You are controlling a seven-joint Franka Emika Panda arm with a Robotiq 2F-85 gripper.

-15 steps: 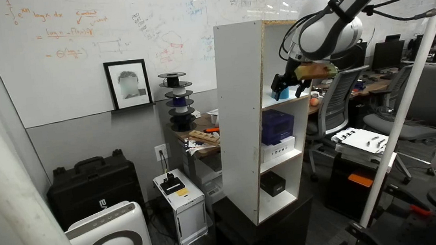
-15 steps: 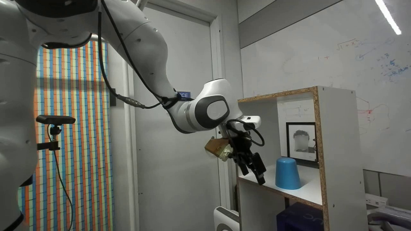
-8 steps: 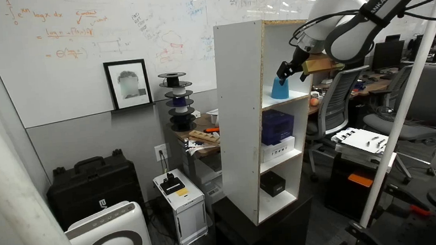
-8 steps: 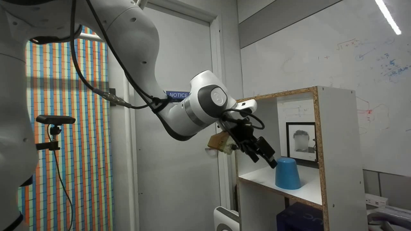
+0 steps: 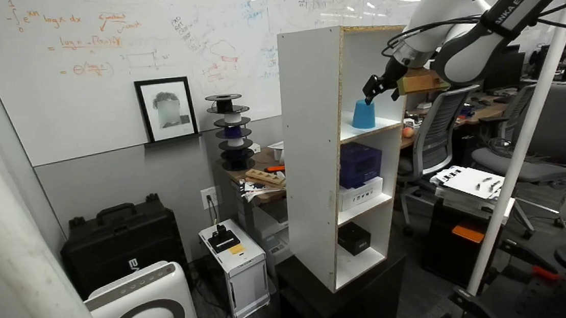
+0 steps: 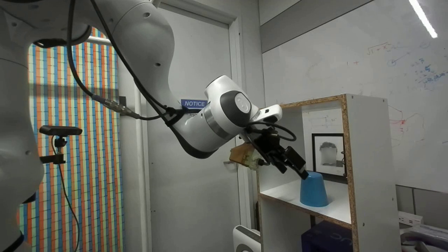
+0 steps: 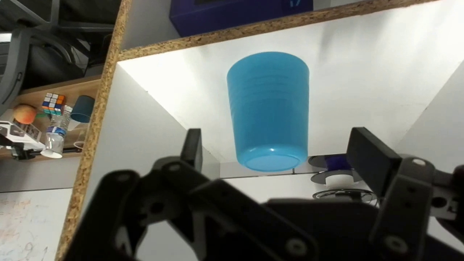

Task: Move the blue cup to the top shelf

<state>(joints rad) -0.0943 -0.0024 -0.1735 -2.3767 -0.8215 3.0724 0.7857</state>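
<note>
Standing mouth down, the blue cup [image 6: 313, 190] rests on the floor board [image 7: 362, 79] of the highest compartment in the white shelving unit [image 5: 313, 151]. The top shelf [image 6: 311, 100], the uppermost board, lies above it. Close by the cup's upper end hangs the gripper [image 7: 274, 143], tilted downward, its fingers [image 7: 373, 163] spread wide with a gap between them. In the wrist view the cup appears inside that gap, close to the middle, with its closed end turned toward the gripper and space to either side. In both exterior views the end of a finger overlaps the top of the cup; whether they touch, I cannot tell. Most of the cup lies lower than the finger ends. The robot arm [image 6: 150, 45] leads to the gripper from outside the unit.

One compartment below the cup, a purple box [image 5: 360, 165] sits on a white box [image 5: 361, 194], and a small black box [image 5: 354, 240] is in the bottom compartment. The unit stands on a black stand [image 5: 342, 307]. In an exterior view a framed picture [image 6: 329, 150] shows through the compartment behind the cup, before a whiteboard [image 6: 315, 63]. The wrist view also shows, beyond the unit's side, a desk [image 7: 69, 88] with a puzzle cube [image 7: 53, 103], a plastic bottle [image 7: 55, 141], a dark tumbler [image 7: 83, 108] and a peach-coloured ball [image 7: 24, 114]
</note>
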